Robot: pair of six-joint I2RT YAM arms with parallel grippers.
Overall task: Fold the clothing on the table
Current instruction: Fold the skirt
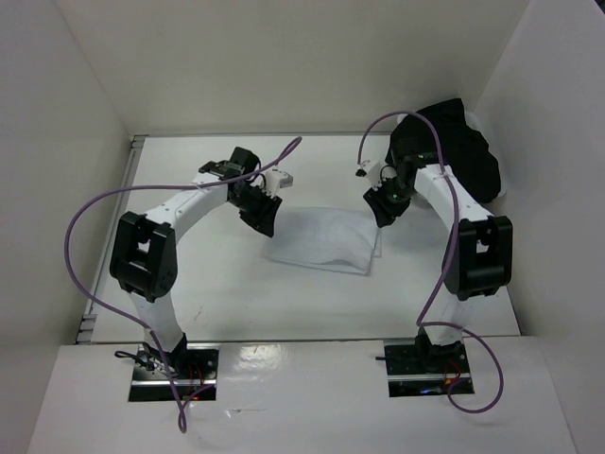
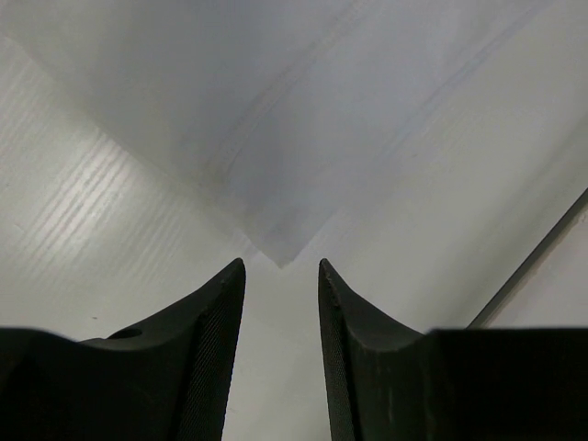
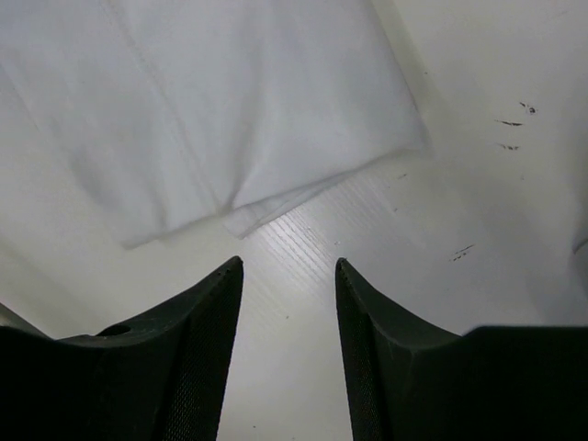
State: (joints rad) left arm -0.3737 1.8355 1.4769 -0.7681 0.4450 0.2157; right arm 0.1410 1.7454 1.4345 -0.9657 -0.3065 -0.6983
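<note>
The clothing (image 1: 326, 239), a thin white garment, lies flat in a folded rectangle in the middle of the table (image 1: 236, 303). My left gripper (image 1: 264, 219) hovers at its far left corner, open, with nothing between the fingers; in the left wrist view a corner of the clothing (image 2: 276, 184) points at the gap of the left gripper (image 2: 281, 268). My right gripper (image 1: 386, 210) stands open at the far right corner. In the right wrist view the clothing (image 3: 220, 110) lies just ahead of the empty right gripper (image 3: 288, 266).
A larger black garment (image 1: 458, 151) is heaped at the back right corner against the white wall. A metal rail (image 1: 112, 241) runs along the table's left edge. White walls enclose the table on three sides.
</note>
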